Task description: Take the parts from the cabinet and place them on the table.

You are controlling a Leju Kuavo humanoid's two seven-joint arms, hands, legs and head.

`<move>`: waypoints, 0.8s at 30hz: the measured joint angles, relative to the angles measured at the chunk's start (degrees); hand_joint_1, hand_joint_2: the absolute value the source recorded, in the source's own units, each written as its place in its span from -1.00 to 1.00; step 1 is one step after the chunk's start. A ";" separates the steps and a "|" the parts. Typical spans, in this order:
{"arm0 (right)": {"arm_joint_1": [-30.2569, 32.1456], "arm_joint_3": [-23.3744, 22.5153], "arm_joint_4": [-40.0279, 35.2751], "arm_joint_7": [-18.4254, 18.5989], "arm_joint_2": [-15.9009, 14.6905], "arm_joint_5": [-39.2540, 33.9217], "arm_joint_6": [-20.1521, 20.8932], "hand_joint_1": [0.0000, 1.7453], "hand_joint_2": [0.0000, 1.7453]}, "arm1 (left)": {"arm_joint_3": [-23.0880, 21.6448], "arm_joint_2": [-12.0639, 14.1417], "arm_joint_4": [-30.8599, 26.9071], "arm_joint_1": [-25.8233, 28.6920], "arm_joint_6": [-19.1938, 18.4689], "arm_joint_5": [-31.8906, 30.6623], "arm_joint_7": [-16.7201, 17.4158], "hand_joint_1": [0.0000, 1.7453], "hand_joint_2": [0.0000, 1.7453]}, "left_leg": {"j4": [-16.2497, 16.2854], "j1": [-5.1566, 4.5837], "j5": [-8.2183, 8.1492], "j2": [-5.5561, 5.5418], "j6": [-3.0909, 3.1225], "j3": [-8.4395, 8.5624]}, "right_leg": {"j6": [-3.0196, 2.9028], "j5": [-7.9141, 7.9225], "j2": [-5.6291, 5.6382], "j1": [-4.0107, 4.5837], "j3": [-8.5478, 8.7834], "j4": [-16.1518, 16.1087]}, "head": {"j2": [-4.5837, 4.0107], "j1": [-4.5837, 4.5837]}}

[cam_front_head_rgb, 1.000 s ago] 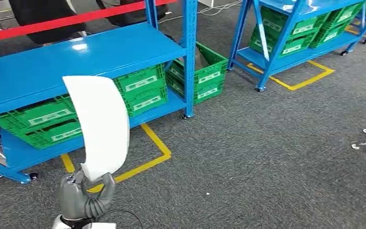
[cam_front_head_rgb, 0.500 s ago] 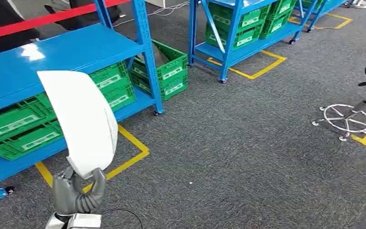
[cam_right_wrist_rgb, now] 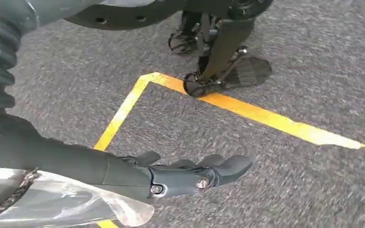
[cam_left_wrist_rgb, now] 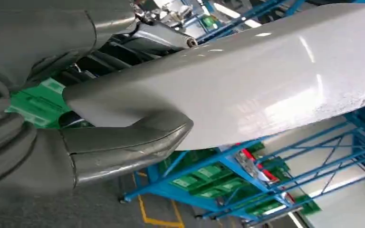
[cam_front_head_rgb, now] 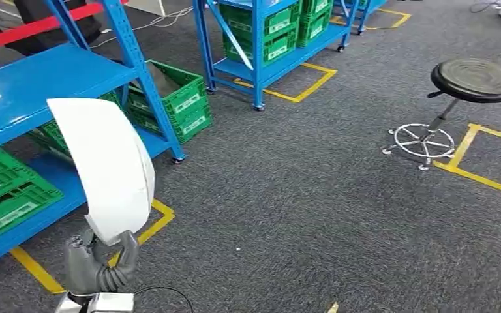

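Grey carpet floor (cam_front_head_rgb: 313, 215), blue steel shelving (cam_front_head_rgb: 32, 78) alongside; left hand (cam_front_head_rgb: 98, 264) grips curved white plastic panel (cam_front_head_rgb: 107, 166) upright, right hand (cam_right_wrist_rgb: 190, 175) hangs empty, fingers extended.

- the part (cam_front_head_rgb: 107, 166) is a big white curved panel, glossy and smooth, kinda like a fender shell
- it's standing upright in my left hand (cam_front_head_rgb: 98, 264), pinched at its narrow bottom end between my thumb and fingers
- top end arches over toward the blue cabinet (cam_front_head_rgb: 32, 85), which has green crates on its lower shelf
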 joint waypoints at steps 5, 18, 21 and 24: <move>0.54 0.00 0.00 -0.02 -0.04 0.02 -0.02 -1.00 1.00 | 0.26 0.09 0.00 -0.15 -0.04 0.00 0.00 1.00 1.00 | -0.75 0.24 0.45 2.98 1.06 -0.41 | 1.59 -0.87 -2.05 0.05 -2.50 1.59 | 0.00 0.15; 0.42 0.31 0.07 0.87 0.02 -0.09 -0.50 -1.00 1.00 | 1.20 -0.09 -0.02 -0.03 -0.68 -0.15 0.04 1.00 1.00 | -0.61 -0.93 0.55 11.62 0.27 -0.76 | 0.07 -0.97 -8.68 1.04 0.57 -0.59 | 0.00 0.68; 0.38 0.31 0.09 0.98 0.17 -0.04 -0.42 -1.00 1.00 | 1.46 -0.09 -0.11 -0.25 -1.03 -0.76 -0.09 1.00 1.00 | 3.55 -0.59 -3.20 6.82 -0.79 -2.03 | -1.01 -0.08 -7.03 0.30 0.85 -1.42 | 0.00 0.26; -0.08 0.37 0.09 0.70 0.17 -0.04 -0.20 -1.00 1.00 | 1.75 -0.02 -0.11 -0.04 -1.33 -0.87 -0.11 1.00 1.00 | 16.84 -0.18 -9.13 4.83 -1.16 -7.68 | -1.35 0.27 -4.89 0.35 0.35 -1.33 | 0.00 0.29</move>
